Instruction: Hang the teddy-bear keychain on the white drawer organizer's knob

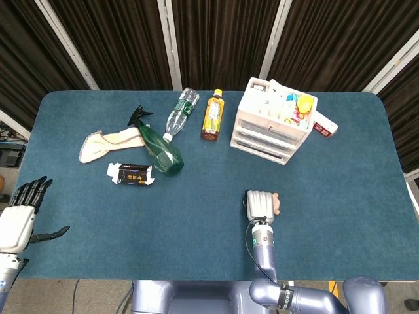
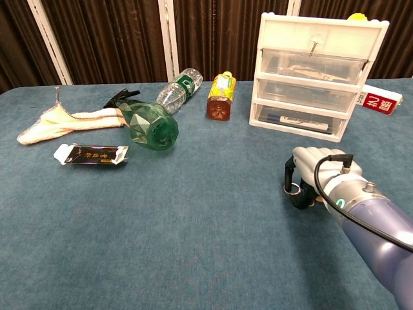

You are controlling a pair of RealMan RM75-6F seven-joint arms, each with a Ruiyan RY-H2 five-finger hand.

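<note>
A bench [image 1: 196,209] covered in blue-green felt fills both views, backed by dark pleated curtains [image 1: 118,39] with pale slanted bars [image 1: 167,42] between them. The right hand [image 1: 260,205] rests low on the felt in the near middle, its fingers [image 2: 308,157] curled over the keychain [image 1: 276,204]; a tan bit of the bear shows at the hand's right side in the head view, and in the chest view the metal ring [image 2: 293,189] shows below the curled fingers. Whether the bear is lifted or lies on the felt cannot be told. The white organizer [image 1: 273,120] stands well apart from the hand at the far right of the bench, three clear drawers stacked, with a knob [image 2: 312,45] on the top drawer front and small items in its open top. A red and white box [image 1: 325,126] lies just beside its right side. Left of it a yellow-capped tea bottle [image 1: 211,115] and a clear bottle [image 1: 181,111] lie on the felt, then a green spray bottle [image 1: 157,145] on its side, a cream cloth [image 1: 108,143] and a dark packet [image 1: 131,174]. The left hand [image 1: 19,216] hangs at the near left edge, raised over the bench, fingers spread and holding nothing.
</note>
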